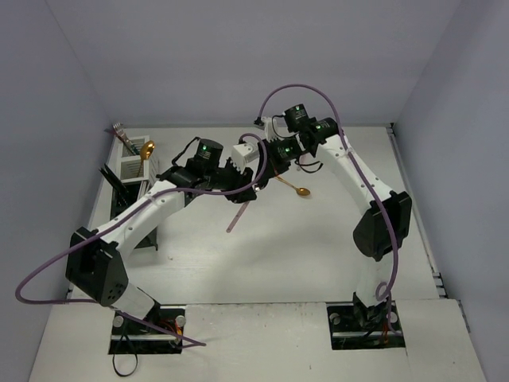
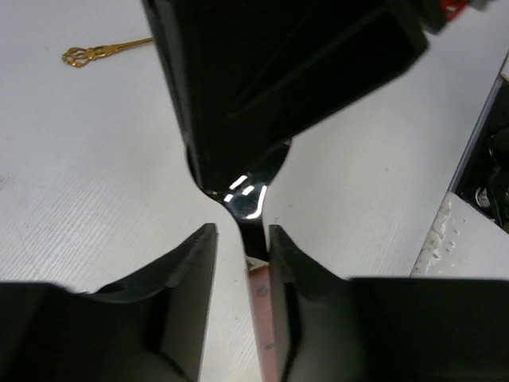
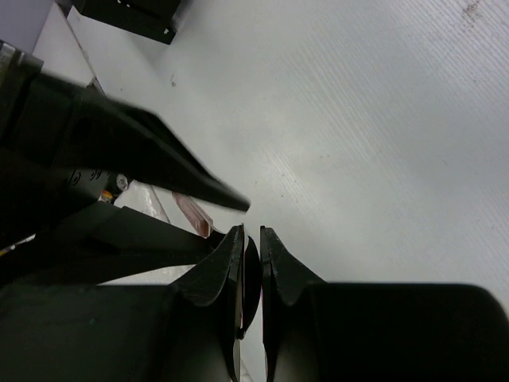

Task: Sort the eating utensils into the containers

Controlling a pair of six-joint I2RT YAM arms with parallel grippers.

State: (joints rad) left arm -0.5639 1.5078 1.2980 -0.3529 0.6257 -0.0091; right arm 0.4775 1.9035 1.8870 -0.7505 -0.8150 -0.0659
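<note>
A pink-handled utensil (image 1: 237, 216) hangs in the air over the middle of the table, its handle pointing down toward me. My right gripper (image 1: 258, 180) (image 3: 250, 239) is shut on its dark shiny head (image 2: 246, 199). My left gripper (image 1: 243, 194) (image 2: 242, 239) straddles the pink handle (image 2: 264, 318) just below the head. One left finger (image 2: 280, 263) lies against the handle; the other (image 2: 195, 263) stands apart with table showing between. A gold spoon (image 1: 296, 188) lies on the table beside the right gripper. The white container (image 1: 130, 171) and black container (image 1: 126, 200) stand at the far left.
The white container holds a gold spoon (image 1: 147, 151) and a silver fork (image 1: 120, 130). Dark utensils (image 1: 110, 175) stick out of the black container. The gold spoon's ornate handle end (image 2: 89, 54) shows in the left wrist view. The two wrists crowd together at the table's centre.
</note>
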